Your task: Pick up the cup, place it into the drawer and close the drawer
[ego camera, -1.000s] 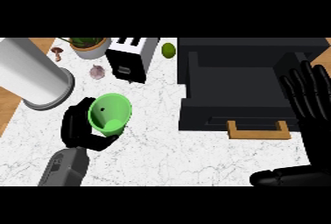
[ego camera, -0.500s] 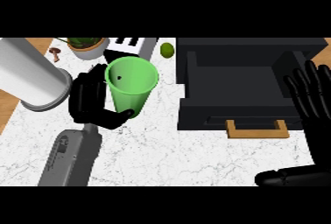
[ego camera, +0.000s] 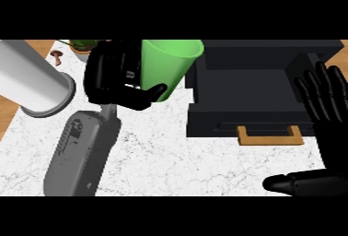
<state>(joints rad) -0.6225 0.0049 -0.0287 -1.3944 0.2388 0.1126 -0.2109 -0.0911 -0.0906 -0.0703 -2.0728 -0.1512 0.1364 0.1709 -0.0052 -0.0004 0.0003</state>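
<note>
A green cup (ego camera: pixel 168 64) is held up above the counter, close to the camera, its open top tilted toward the upper right. My left hand (ego camera: pixel 115 76) is shut on it, thumb across the cup's lower side. Just right of the cup stands the black drawer unit (ego camera: pixel 262 87) with its drawer (ego camera: pixel 252 120) pulled open and a wooden handle (ego camera: pixel 269 137) at the front. My right hand (ego camera: pixel 327 99) rests open at the right edge, fingers up, beside the drawer.
A large white cylinder (ego camera: pixel 31 83) lies at the left on the marble counter (ego camera: pixel 183 166). A potted plant (ego camera: pixel 83 45) and a small brown item (ego camera: pixel 57 55) sit at the back left, partly hidden by my left hand.
My left hand has lifted the cup and carried it up and to the right, toward the open drawer. The right hand has stayed put.
</note>
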